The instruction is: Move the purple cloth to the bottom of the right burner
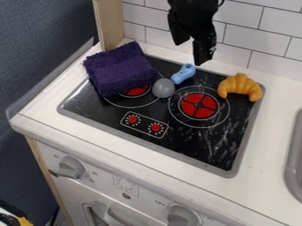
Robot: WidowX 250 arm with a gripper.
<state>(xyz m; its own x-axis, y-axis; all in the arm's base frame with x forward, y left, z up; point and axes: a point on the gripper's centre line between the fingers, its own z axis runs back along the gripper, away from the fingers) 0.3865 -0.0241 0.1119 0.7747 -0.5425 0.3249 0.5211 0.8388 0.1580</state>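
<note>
purple cloth [121, 69] beside grey-blue toy [163, 88]

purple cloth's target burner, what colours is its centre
Red and black, in the camera view.

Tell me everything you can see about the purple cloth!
The purple cloth is dark and looks fuzzy and soft, like a towel. It's folded into a thick, slightly rumpled bundle. It lies at the back left of the black stove top, covers part of the left burner, and pokes over the edge onto the white counter. The claw isn't touching it.
</note>
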